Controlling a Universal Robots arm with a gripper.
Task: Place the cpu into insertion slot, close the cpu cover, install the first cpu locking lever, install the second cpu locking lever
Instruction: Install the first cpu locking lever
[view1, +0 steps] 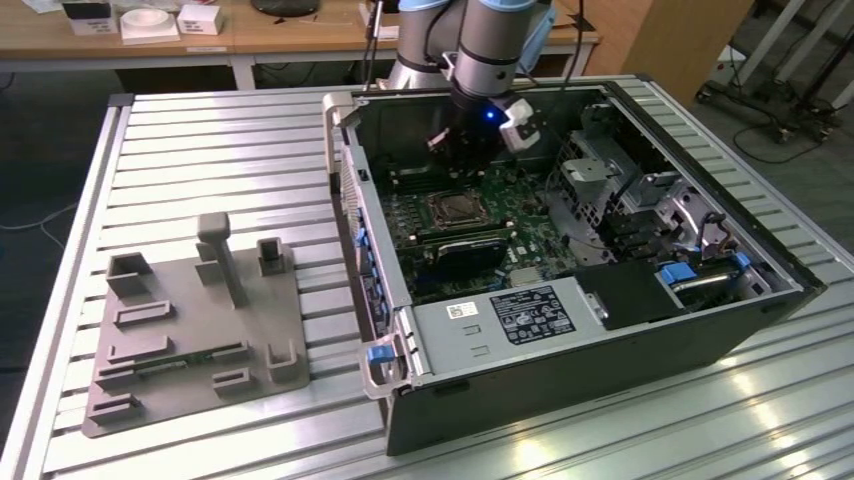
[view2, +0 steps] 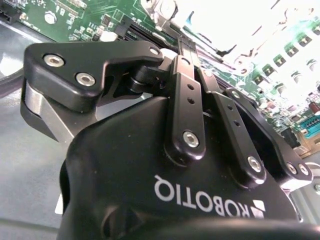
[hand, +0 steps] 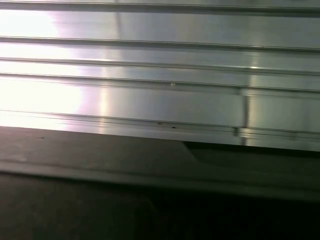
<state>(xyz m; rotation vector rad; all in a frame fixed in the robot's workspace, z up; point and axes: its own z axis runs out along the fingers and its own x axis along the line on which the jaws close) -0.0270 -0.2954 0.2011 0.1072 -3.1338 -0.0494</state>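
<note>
One gripper (view1: 470, 172) hangs inside the case walls, just above the insertion slot (view1: 457, 209); jaws shut.

Grey-silver arm (view1: 487, 40), black gripper (view2: 200, 65) — silver screws

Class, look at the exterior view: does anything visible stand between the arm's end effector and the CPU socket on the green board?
Nothing visible does. The end effector hangs inside the open computer case, above the green board and towards its back from the insertion slot. The stretch of board between them looks free of taller parts.
</note>
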